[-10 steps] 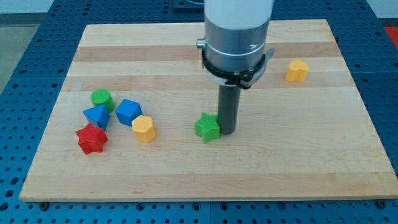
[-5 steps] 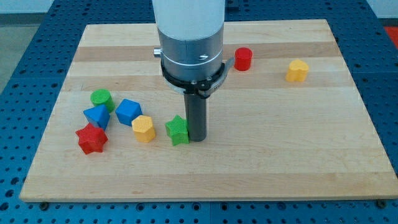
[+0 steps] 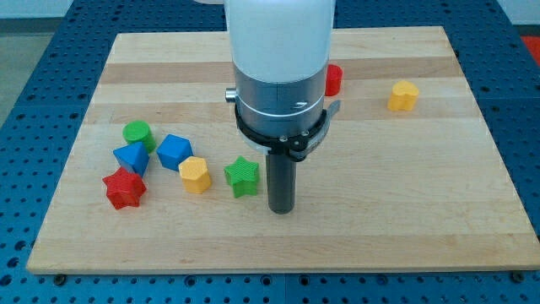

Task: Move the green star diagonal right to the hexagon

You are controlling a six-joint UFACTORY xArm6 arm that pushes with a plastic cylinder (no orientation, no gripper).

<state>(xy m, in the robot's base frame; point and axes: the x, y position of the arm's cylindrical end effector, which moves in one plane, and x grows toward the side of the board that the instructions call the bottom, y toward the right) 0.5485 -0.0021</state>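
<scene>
Green star [image 3: 242, 176] lies just right of the yellow hexagon [image 3: 195, 174], a narrow gap between them; my tip [image 3: 281, 209], bare rod holding nothing, stands near the star's lower right, apart from it; open board [image 3: 405, 194] right of the star to the edge.

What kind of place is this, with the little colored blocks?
Probably a robot lab test bench: a wooden board sits on a blue perforated table, and my tip pushes toy blocks like the green star.

two green [image 3: 242, 176], two blue [image 3: 174, 151], two yellow [image 3: 194, 174], two red [image 3: 125, 187].
</scene>
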